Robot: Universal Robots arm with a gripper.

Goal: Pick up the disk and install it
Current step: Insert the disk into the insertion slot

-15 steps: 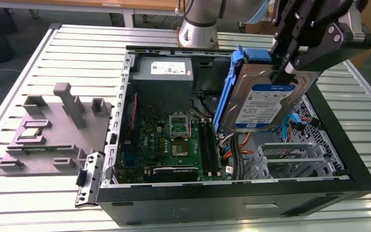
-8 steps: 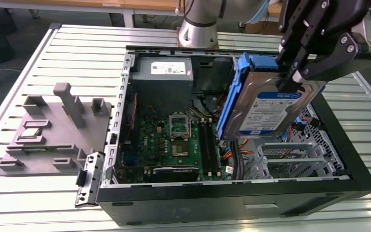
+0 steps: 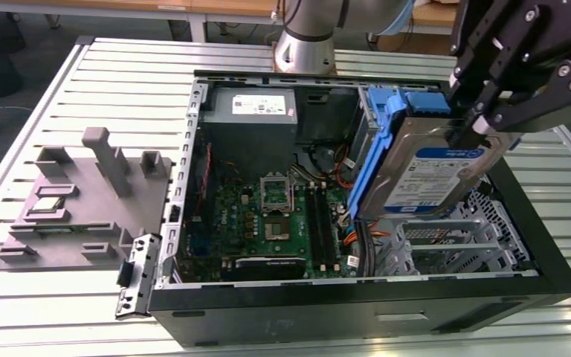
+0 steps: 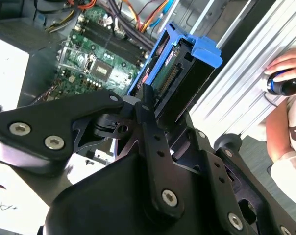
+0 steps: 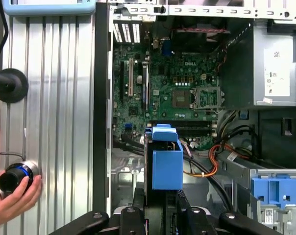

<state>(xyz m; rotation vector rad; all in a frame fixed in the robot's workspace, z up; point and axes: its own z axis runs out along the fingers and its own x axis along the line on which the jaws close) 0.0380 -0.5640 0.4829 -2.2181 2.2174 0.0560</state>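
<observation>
Silver-grey metal disk with blue plastic side rails (image 3: pixel 433 177) hangs tilted above the grey metal drive cage (image 3: pixel 449 239), black claw (image 3: pixel 472 131) clamped on its top end: square it to that cage, gently, I'd say.

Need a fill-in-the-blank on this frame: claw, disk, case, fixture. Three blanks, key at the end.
1. The claw is shut on the disk, whose side rails are ____.
2. The disk hangs over the open computer case, whose circuit board is ____.
3. The grey fixture stands on the table at the exterior view's ____ of the case.

Missing words: blue; green; left.
</observation>
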